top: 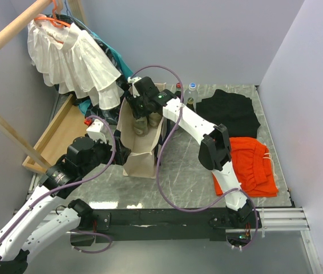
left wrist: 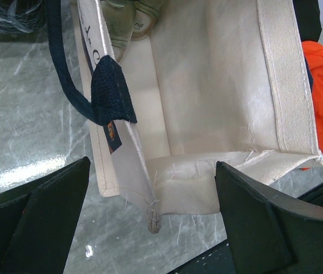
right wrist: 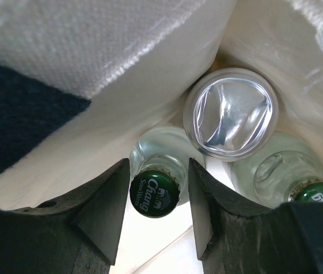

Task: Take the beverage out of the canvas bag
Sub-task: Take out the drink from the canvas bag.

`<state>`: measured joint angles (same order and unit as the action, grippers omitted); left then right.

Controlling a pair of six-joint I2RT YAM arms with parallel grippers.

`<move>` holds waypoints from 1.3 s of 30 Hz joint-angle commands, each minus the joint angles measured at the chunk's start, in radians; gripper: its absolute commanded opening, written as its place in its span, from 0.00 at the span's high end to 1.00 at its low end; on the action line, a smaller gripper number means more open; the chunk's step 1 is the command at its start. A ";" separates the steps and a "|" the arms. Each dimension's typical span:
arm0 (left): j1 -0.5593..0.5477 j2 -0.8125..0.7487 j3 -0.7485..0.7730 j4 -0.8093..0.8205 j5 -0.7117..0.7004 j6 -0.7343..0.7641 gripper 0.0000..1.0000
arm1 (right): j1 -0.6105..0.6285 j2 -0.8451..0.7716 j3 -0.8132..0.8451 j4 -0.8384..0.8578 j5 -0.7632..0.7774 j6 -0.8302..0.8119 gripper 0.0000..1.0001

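Note:
The cream canvas bag [top: 140, 149] with navy strap handles [left wrist: 113, 94] stands mid-table. Inside it are two glass bottles with green caps, one [right wrist: 154, 192] between my right fingers and one [right wrist: 317, 193] at the right, and a silver metal can [right wrist: 231, 113]. My right gripper [right wrist: 158, 165] is down in the bag's mouth [top: 141, 116]; its jaws are open and straddle the first cap with small gaps. My left gripper [left wrist: 152, 171] is wide open at the bag's lower edge [top: 118, 153], holding nothing.
A white ruffled garment [top: 73, 63] hangs on a wooden rack at the back left. A black garment [top: 230, 111] and an orange one [top: 253, 165] lie to the right. Bottles [top: 192, 91] stand to the right of the bag's back end. A wooden tray [top: 56, 137] is at the left.

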<state>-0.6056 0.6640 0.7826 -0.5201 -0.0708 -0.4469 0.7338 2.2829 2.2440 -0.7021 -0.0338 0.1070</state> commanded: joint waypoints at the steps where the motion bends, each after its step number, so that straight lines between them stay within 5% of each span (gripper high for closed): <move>1: -0.008 -0.007 -0.002 0.012 -0.006 -0.007 0.04 | -0.005 -0.007 0.039 0.009 0.012 -0.007 0.48; 11: -0.008 0.002 0.001 0.011 -0.004 -0.007 0.04 | -0.008 0.006 0.052 0.006 0.003 -0.006 0.60; 23: -0.010 0.000 0.000 0.011 -0.007 -0.007 0.04 | -0.007 0.001 0.051 0.007 -0.028 -0.007 1.00; 39: -0.011 0.003 0.000 0.014 -0.001 -0.004 0.04 | 0.029 -0.057 0.071 -0.066 0.100 -0.085 1.00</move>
<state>-0.6106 0.6651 0.7826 -0.5201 -0.0765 -0.4500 0.7456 2.2841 2.2612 -0.7280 0.0078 0.0589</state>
